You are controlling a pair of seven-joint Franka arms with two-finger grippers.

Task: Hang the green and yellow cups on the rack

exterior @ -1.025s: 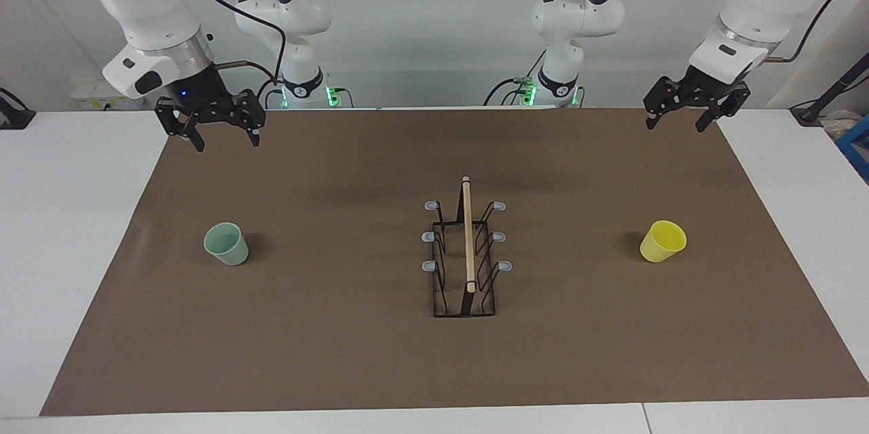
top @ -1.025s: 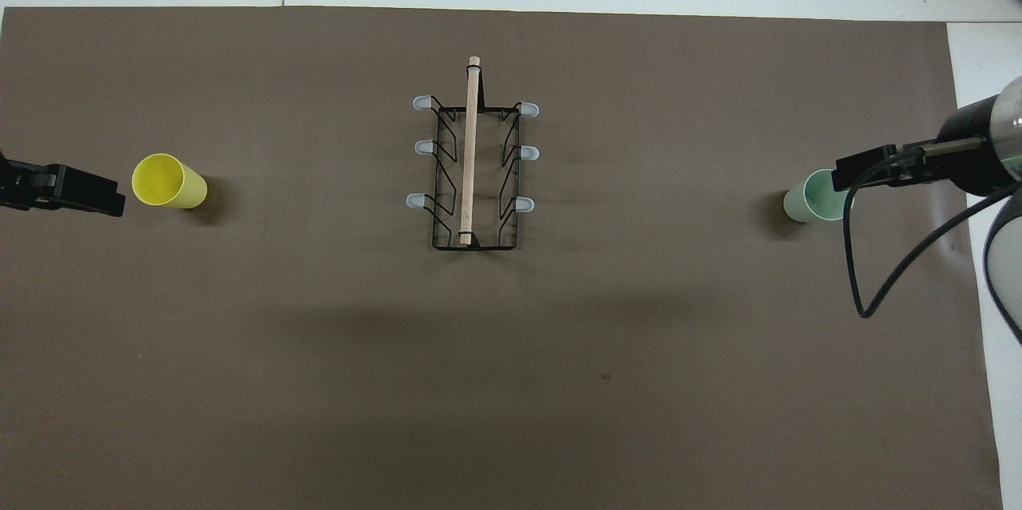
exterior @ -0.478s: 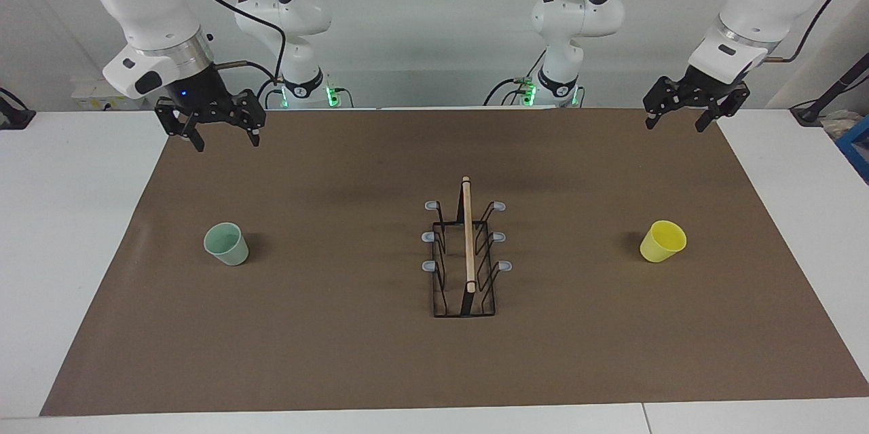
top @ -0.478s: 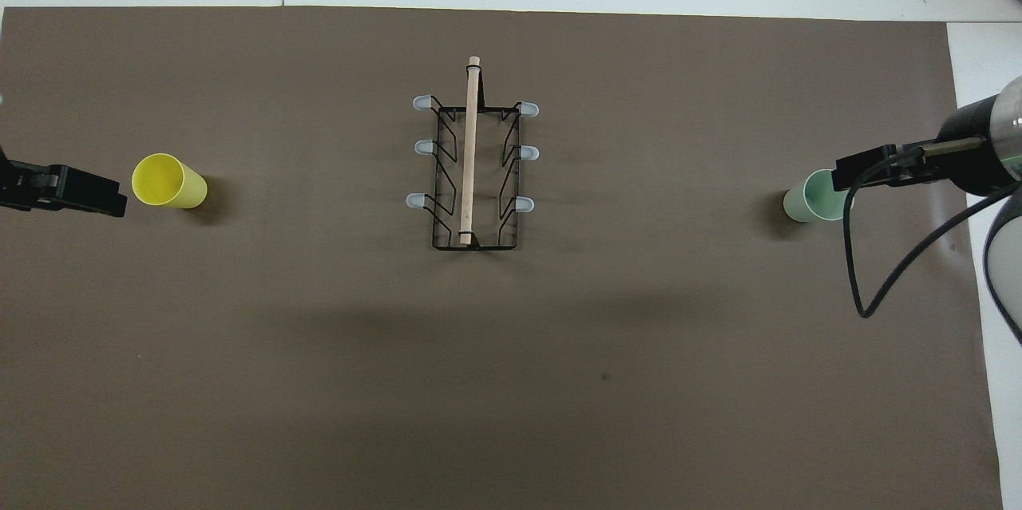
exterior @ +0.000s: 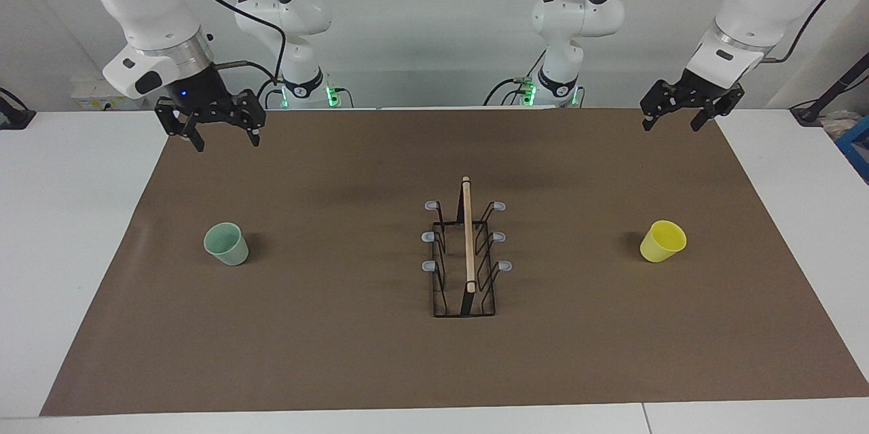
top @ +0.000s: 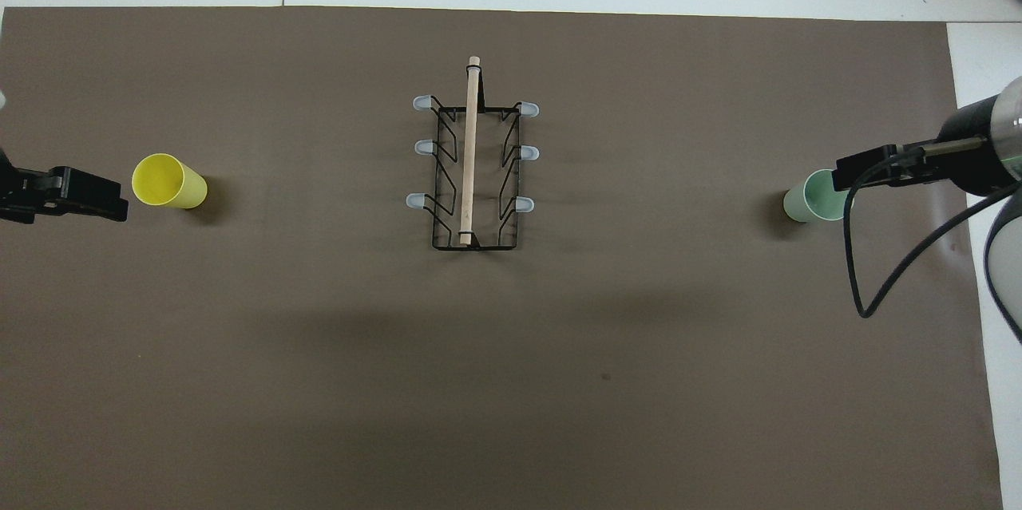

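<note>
- A brown mat covers the white table before a white wall.
- The black wire rack with 6 grey-tipped pegs stands mid-mat, all pegs bare.
- The pale mint green plastic cup stands toward the right arm's end, the bright yellow plastic cup toward the left arm's.
- The left gripper and right gripper hang spread and empty over the mat's robot-side corners.

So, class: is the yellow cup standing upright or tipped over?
Upright. The yellow cup stands on its narrow base on the mat, its open mouth facing up, toward the left arm's end of the table.

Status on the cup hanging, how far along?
Done: nothing; all rack pegs are bare. In hand: nothing; left pincer and right pincer hang open and empty over the mat's edge. Left: green cup and yellow cup both sit on the mat.
</note>
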